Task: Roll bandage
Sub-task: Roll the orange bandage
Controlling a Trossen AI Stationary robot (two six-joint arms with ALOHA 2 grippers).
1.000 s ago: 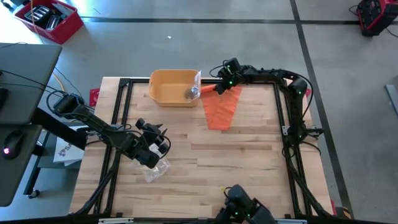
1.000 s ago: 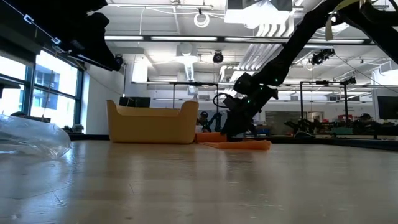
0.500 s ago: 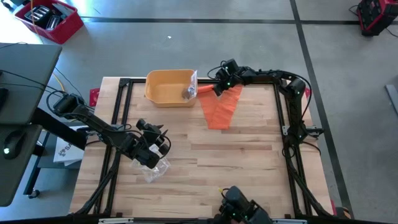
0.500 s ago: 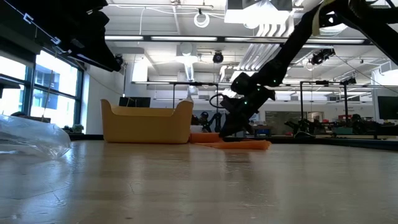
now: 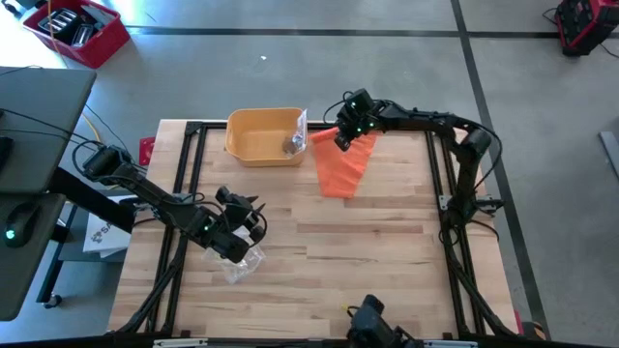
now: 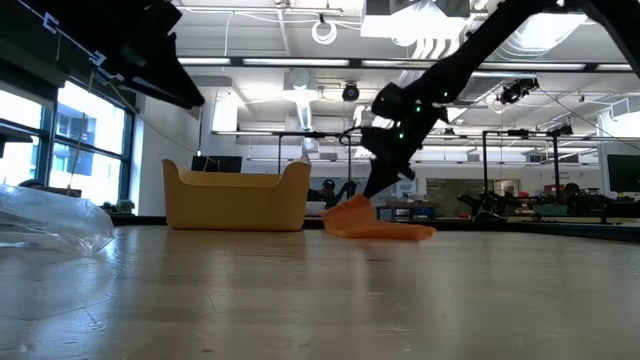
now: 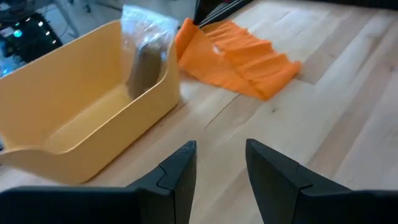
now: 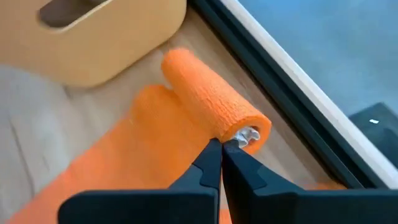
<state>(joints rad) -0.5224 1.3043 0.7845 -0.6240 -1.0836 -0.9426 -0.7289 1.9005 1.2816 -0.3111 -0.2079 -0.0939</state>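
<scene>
Right gripper point(image 8: 221, 151), fingers pressed together, pinches the end of the orange bandage point(image 8: 211, 102) roll and lifts it off the table point(image 5: 368, 251) beside the yellow bin point(image 5: 263, 135), while the left gripper point(image 7: 216, 167) hovers with fingers spread over a plastic bag point(image 5: 240, 263).

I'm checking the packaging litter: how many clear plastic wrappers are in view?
2. One clear wrapper stands propped against the inside wall of the yellow bin at the table's far edge. The other wrapper lies crumpled on the table under the left claw. Others may be hidden.
</scene>
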